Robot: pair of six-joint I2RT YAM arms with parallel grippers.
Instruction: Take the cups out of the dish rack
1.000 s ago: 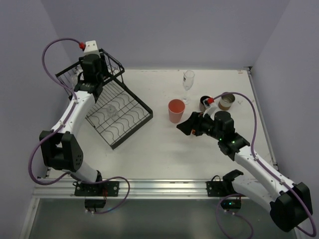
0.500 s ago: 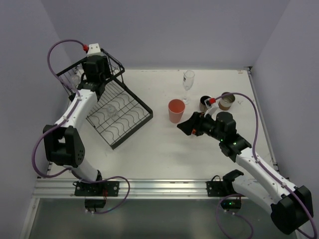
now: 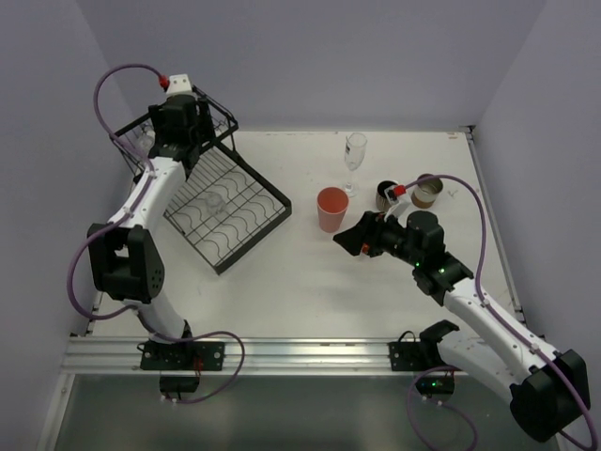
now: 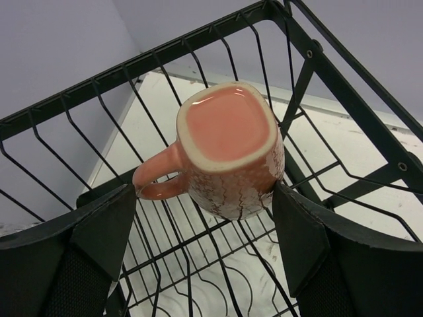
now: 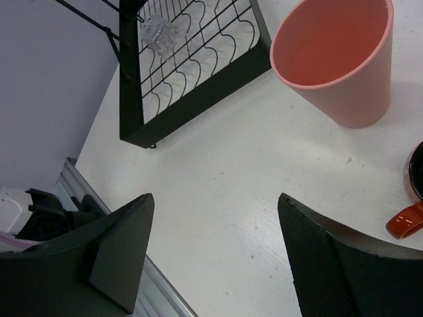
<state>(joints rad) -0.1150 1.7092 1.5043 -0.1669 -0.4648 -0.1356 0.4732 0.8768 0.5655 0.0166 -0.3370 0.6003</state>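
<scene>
A pink mug [image 4: 228, 152] stands upside down in the raised basket of the black dish rack [image 3: 235, 211], handle to the left. My left gripper [image 4: 205, 228] is open around it, one finger on each side of its lower part. From above, the left gripper [image 3: 180, 136] reaches into the basket. A clear glass [image 3: 212, 203] lies on the rack's flat tray. My right gripper [image 3: 355, 237] hovers open and empty over the table, just below the upright salmon tumbler [image 3: 331, 209]. In the right wrist view the right gripper [image 5: 215, 251] has only bare table between its fingers.
A clear stemmed glass [image 3: 354, 150] stands behind the tumbler. An orange-red mug [image 3: 387, 194] and a brownish cup [image 3: 427, 193] sit to the tumbler's right. The rack's near corner [image 5: 135, 135] lies left of the right gripper. Walls close in on the left, back and right.
The left arm has pushed further back over the basket and its jaws have spread wider around the pink mug. The right arm has hardly moved.
</scene>
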